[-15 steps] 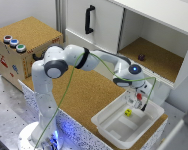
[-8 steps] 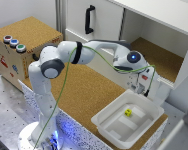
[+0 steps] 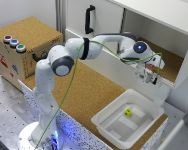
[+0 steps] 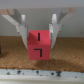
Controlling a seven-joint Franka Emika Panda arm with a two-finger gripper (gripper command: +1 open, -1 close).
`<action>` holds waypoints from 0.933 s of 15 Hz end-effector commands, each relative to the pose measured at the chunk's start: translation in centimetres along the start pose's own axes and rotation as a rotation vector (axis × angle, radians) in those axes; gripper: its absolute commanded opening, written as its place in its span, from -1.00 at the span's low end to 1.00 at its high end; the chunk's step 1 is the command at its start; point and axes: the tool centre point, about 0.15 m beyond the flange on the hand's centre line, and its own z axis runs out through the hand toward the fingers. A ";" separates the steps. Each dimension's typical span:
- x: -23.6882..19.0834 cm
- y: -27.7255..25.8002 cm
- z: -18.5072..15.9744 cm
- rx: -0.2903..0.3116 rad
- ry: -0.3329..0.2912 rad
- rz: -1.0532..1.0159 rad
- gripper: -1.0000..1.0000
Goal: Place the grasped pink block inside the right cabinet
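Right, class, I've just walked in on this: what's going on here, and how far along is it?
A single robot arm is carrying a pink block in its gripper, with the fingers closed on either side of it. In the exterior view the gripper is at the open front of the right cabinet, above its cork floor. The block is not yet set down. A white tray below holds a small yellow cube.
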 end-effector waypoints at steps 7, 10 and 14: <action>1.3 -0.8 -0.6 -0.028 0.069 -0.035 1.00; 1.3 -0.8 -0.6 -0.028 0.069 -0.035 1.00; 1.3 -0.8 -0.6 -0.028 0.069 -0.035 1.00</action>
